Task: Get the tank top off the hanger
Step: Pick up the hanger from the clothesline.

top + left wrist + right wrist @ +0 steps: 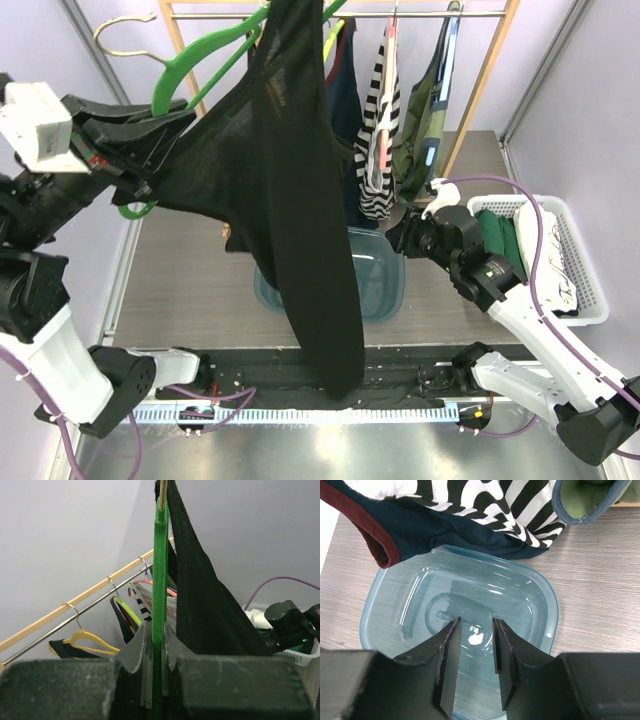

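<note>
While the black tank top [300, 200] hangs from the tilted green hanger [205, 55], its long body hides part of the blue tub [385, 285].
Squeezed tight, the left gripper [158, 647] clamps the hanger's bar; the right gripper [475, 626] hovers partly open over the tub, holding nothing.

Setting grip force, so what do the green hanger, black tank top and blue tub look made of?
Green hanger: probably moulded plastic, smooth, uniform colour. Black tank top: soft matte fabric, hanging limp in folds. Blue tub: glossy translucent plastic, bright glints.
</note>
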`<action>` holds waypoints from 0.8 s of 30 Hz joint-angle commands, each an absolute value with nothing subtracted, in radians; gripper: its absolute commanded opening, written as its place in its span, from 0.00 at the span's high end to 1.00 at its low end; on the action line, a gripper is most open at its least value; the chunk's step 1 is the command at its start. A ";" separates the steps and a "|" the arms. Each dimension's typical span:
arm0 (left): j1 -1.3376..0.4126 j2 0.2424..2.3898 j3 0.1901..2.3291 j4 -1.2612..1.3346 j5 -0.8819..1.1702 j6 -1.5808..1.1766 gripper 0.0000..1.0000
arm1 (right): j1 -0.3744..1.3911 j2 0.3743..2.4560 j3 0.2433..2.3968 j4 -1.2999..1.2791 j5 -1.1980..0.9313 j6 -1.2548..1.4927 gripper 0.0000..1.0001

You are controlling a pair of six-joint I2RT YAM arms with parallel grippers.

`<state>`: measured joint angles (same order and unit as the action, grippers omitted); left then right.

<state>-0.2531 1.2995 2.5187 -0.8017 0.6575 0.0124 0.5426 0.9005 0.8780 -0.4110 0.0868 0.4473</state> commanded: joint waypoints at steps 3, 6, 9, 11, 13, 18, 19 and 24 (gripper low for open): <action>-0.252 1.364 2.562 -0.637 0.666 0.005 1.00 | 0.549 0.867 0.887 -0.367 0.092 0.443 0.61; -0.252 1.388 2.580 -0.603 0.680 -0.043 1.00 | 0.549 0.865 0.876 -0.364 0.091 0.445 0.61; -0.250 1.402 2.594 -0.580 0.692 -0.061 1.00 | 0.549 0.864 0.865 -0.361 0.089 0.448 0.61; -0.252 1.408 2.595 -0.568 0.695 -0.069 1.00 | 0.549 0.865 0.861 -0.356 0.087 0.445 0.61; -0.252 1.411 2.595 -0.561 0.693 -0.068 1.00 | 0.549 0.867 0.856 -0.353 0.087 0.446 0.62; -0.252 1.428 2.588 -0.474 0.681 -0.055 1.00 | 0.548 0.868 0.845 -0.339 0.081 0.451 0.62; -0.252 1.433 2.589 -0.453 0.680 -0.055 1.00 | 0.549 0.867 0.845 -0.336 0.081 0.453 0.61; -0.252 1.447 2.597 -0.345 0.661 -0.067 1.00 | 0.549 0.858 0.836 -0.324 0.081 0.462 0.62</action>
